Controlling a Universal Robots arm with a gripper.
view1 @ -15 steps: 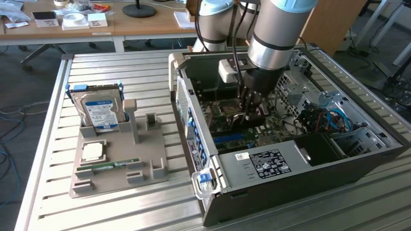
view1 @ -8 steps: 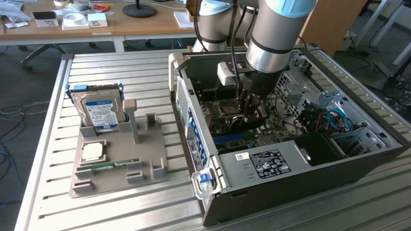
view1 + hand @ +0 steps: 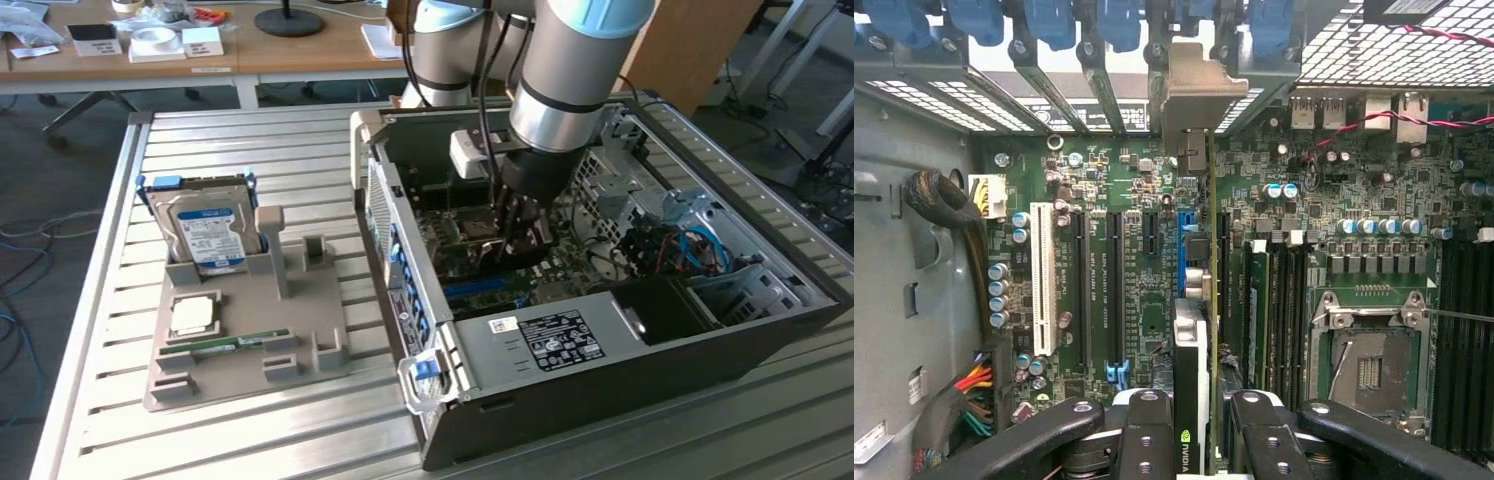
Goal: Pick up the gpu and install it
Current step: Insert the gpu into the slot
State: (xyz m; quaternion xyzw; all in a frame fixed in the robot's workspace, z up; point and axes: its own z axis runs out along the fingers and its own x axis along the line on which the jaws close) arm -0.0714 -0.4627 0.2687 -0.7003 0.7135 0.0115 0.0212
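Black gripper [image 3: 1194, 425] is clamping thin green-and-black gpu card [image 3: 1192, 330] edge-on over green motherboard [image 3: 1139, 200] slots; pickup done, seating apparently unfinished.

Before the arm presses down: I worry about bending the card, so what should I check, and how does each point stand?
1. gpu held on edge in the gripper: ok.
2. gpu inside the case, above the motherboard: ok.
3. bracket points at the rear slot openings: ok.
4. gpu edge lined up with the blue slot: cannot tell.
5. gpu seated in that slot: cannot tell.
6. red wires apart from the gpu: ok.
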